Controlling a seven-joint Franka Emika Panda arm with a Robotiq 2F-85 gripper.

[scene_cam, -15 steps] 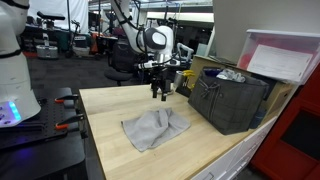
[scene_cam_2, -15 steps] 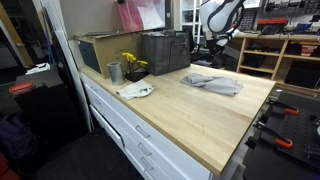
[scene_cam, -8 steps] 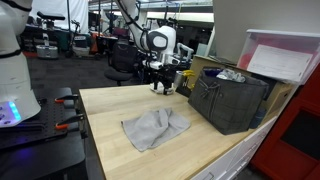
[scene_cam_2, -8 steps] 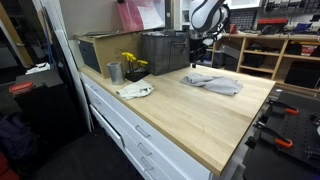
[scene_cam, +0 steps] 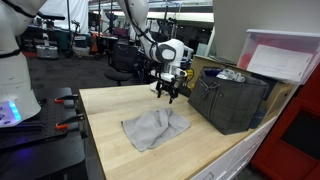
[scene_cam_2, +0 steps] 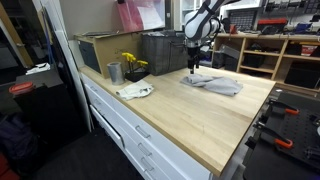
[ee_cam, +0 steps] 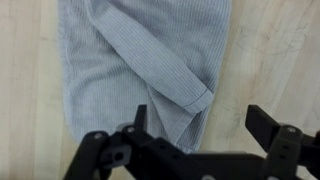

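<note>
A crumpled grey cloth [scene_cam: 155, 127] lies on the wooden tabletop [scene_cam: 110, 110]; it also shows as the cloth [scene_cam_2: 213, 83] and fills the upper wrist view as the cloth [ee_cam: 140, 60] with a folded hem. My gripper [scene_cam: 166, 97] hangs open above the cloth's far edge, near the dark crate; the gripper [scene_cam_2: 193, 66] shows too. In the wrist view the gripper [ee_cam: 203, 122] has its fingers wide apart with nothing between them, one finger over the cloth's corner, the other over bare wood.
A dark crate [scene_cam: 228, 98] holding items stands beside the cloth, seen also as the crate [scene_cam_2: 165, 52]. A metal cup [scene_cam_2: 114, 72], yellow flowers [scene_cam_2: 132, 63] and a rag [scene_cam_2: 134, 91] sit along the wall side. A red-framed bin [scene_cam: 285, 60] is behind.
The arm has swung over and come down closer to the cloth's far edge. The jaws stayed open and the cloth has not moved.
</note>
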